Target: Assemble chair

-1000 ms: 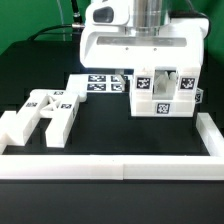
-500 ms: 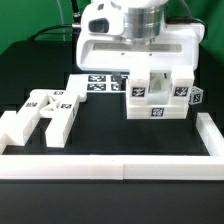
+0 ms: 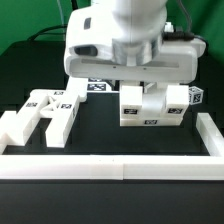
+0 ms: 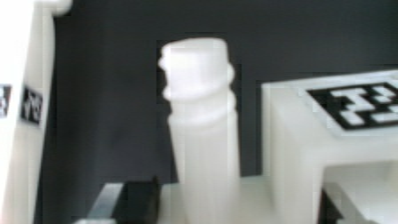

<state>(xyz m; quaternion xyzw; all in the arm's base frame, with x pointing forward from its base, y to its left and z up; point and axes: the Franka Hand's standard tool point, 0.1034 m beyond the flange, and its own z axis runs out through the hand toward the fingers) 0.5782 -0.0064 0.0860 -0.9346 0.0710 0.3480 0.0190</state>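
The gripper [image 3: 140, 84] is hanging straight over the chair sub-assy [image 3: 152, 108]. The sub-assy is being held up off the black worktop, toward the ext. view's right, near the right border rail [image 3: 212, 135].

In the wrist view a round white leg [image 4: 199, 110] w/ a ribbed, thread-like tip is running up from between the jaws, beside a tagged white plate [image 4: 347, 110]. So the gripper is reading as pinching the sub-assy's body, not spread. The contact itself is sitting at the edge of the picture & is blurry.

Judgement: the step in hand is prob. tilting the held sub-assy over to set it down anew. Doing it well is coming down to:
- **Alignment:** bringing the sub-assy square to the worktop before letting go, since a tilted block is likely tipping.
- **Pressure:** pressing only lightly while setting it down.
- **Grip:** keeping a firm hold on the block until it's resting on the worktop.

Nothing but the gripper is visibly bracing the sub-assy, so any knock is liable to be turning it in the jaws. A small tagged block [image 3: 197, 97] is sitting just beside it on the ext. view's right & is wanting a clear berth.

The other chair parts [image 3: 45, 112] are lying well apart at the ext. view's left, near the front rail [image 3: 110, 166]. The marker board [image 3: 98, 86] is lying further back, between the two groups. Neither is getting in the way.
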